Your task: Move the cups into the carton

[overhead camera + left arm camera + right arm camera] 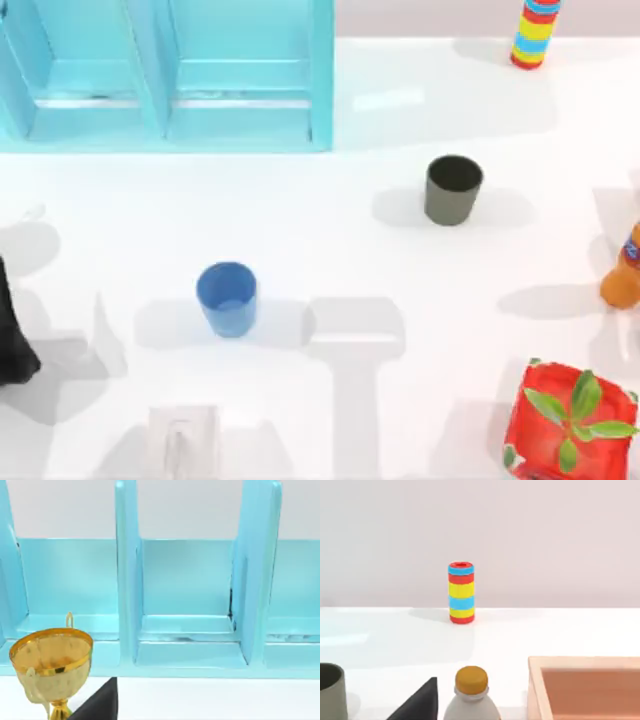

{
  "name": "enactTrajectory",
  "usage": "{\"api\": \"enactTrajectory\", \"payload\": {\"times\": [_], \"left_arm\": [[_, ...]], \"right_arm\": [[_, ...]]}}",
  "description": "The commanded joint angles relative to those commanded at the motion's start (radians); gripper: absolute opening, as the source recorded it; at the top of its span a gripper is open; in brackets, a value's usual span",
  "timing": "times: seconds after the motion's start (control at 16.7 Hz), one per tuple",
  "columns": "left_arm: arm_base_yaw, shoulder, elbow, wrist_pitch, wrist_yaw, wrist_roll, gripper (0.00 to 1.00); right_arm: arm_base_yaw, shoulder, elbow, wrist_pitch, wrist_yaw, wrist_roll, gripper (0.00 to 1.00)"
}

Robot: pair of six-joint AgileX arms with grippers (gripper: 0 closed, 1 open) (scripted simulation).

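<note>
Both cups stand upright on the desk [300,220], untouched; blue cup [227,297] left of centre, toward the near edge; olive-grey cup [452,188] right of centre, farther back; the two well apart, mouths up, nothing inside as far as can be seen.

The carton [165,75] is the open salmon-orange box at the right; upright partitions split the light-blue rack at the back left into compartments; the left wrist view looks straight into them [187,630] and they appear empty. Judgement: no transfer done yet, task at its start.

Left arm: a dark part of it sits at the desk's left edge [12,330], low and away from both cups; its hand's state, cannot tell. A dark wedge at the foot of each wrist view is presumably part of that arm's own hand, too little of it to read. Right hand: cannot tell either.

Bystanders: gold trophy cup [50,667] close before the left wrist camera, in front of the rack; striped red-yellow-blue cylinder [535,32] at the back right; orange bottle [622,270] at the right edge; red planter with a green sprig [570,425] at the near right corner; a pale blocky object [182,438] near the front edge, identity unclear.

Judgement: blue cup is nearer the left arm, so it suits the left hand; olive-grey cup suits the right, with the bottle close enough to its reach to risk a knock.
</note>
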Motion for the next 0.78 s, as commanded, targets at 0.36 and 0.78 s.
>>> {"api": "enactTrajectory", "payload": {"times": [0.36, 0.78], "left_arm": [[0.000, 0.000, 0.000, 0.000, 0.000, 0.000, 1.00], [0.000, 0.000, 0.000, 0.000, 0.000, 0.000, 1.00]], "right_arm": [[0.037, 0.095, 0.096, -0.057, 0.006, 0.037, 1.00], [0.225, 0.582, 0.590, -0.350, 0.035, 0.222, 1.00]]}}
